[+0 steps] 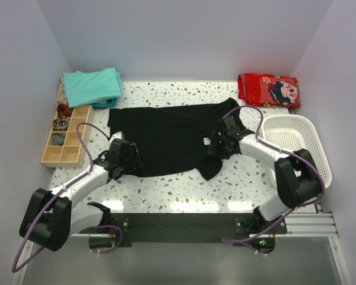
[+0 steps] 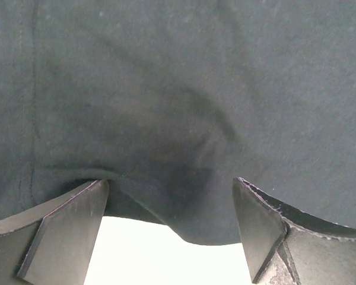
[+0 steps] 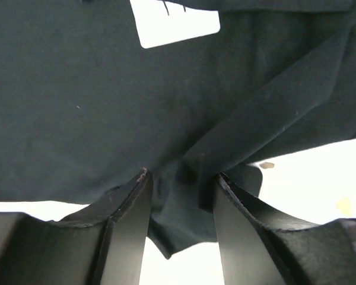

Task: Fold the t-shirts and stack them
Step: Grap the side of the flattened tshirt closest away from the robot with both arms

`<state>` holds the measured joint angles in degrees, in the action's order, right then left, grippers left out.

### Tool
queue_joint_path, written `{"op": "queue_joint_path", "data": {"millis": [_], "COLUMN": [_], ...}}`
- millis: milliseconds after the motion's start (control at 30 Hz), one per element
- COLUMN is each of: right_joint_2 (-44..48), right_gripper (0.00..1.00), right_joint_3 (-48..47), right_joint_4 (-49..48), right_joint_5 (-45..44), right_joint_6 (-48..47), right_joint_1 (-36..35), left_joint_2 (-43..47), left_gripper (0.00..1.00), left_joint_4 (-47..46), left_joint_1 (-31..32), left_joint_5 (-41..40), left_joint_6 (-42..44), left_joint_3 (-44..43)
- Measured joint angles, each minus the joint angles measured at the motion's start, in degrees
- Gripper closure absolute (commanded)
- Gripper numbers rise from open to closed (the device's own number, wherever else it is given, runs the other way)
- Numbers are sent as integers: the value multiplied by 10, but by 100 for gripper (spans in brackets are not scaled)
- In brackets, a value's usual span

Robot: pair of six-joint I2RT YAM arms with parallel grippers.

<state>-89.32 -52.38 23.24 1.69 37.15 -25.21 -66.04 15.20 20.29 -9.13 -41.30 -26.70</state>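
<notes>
- You are looking down on one black t-shirt (image 1: pixel 166 136). It lies spread out and rumpled in the middle of a speckled, stone-patterned table (image 1: pixel 184 190), with one short sleeve hanging toward the near edge.
- One pile of folded teal t-shirts (image 1: pixel 94 86) sits at the back left corner. You cannot count its layers from above.
- Two arms reach in, one at each end of the black shirt.
- Also on the table are one wooden tray (image 1: pixel 47 155) divided into compartments at the left, one white slotted plastic basket (image 1: pixel 293 127) at the right, and one folded red printed cloth (image 1: pixel 268 89) at the back right.
- The black shirt is soft, matte knit. A stitched hem line shows in the left wrist view (image 2: pixel 178 89).
- Your left gripper (image 1: pixel 121 157) is at the shirt's left end. Up close (image 2: pixel 169 184), its two dark wedge-shaped fingers (image 2: pixel 59 231) stand wide apart and pinch nothing. The shirt's edge curves between them.
- Your right gripper (image 1: pixel 219 144) is at the shirt's right side.
- Only the right wrist view (image 3: pixel 183 175) shows a bunched ridge of black cloth (image 3: pixel 77 119) filling the narrower gap between its fingers (image 3: pixel 121 225). You cannot tell whether they squeeze it.
- One small white square patch (image 3: pixel 173 22) shows clearly in that same view. From above it is only a speck (image 1: pixel 206 141).
</notes>
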Motion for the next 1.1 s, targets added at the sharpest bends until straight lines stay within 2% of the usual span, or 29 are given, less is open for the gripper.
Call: {"op": "queue_joint_path", "data": {"millis": [100,200,333,433,700,833,1100], "right_joint_2": [20,85,182,216,207,203,143], "right_gripper": [46,40,39,40,39,39,39], "right_joint_3": [0,0,0,12,147,146,118], "right_joint_4": [16,37,63,66,52,45,32], "right_joint_5": [-15,-46,-87,-90,-23,-19,-10], "right_joint_6": [-28,-54,-67,-63,-26,-26,-44], "right_joint_1": [-3,-3,-3,-3,-3,-3,-3], "left_joint_2": [-10,-17,-27,-32,-13,11,55], "left_gripper": [9,9,9,9,8,9,14], "left_joint_4": [-10,-15,-24,-29,-40,-21,96], "left_joint_1": [0,0,0,0,0,0,14], "left_joint_5": [-1,-1,0,1,6,12,12], "left_joint_6": [4,5,10,16,13,-1,-50], "left_joint_3": [-4,-7,-12,-13,3,11,4]}}
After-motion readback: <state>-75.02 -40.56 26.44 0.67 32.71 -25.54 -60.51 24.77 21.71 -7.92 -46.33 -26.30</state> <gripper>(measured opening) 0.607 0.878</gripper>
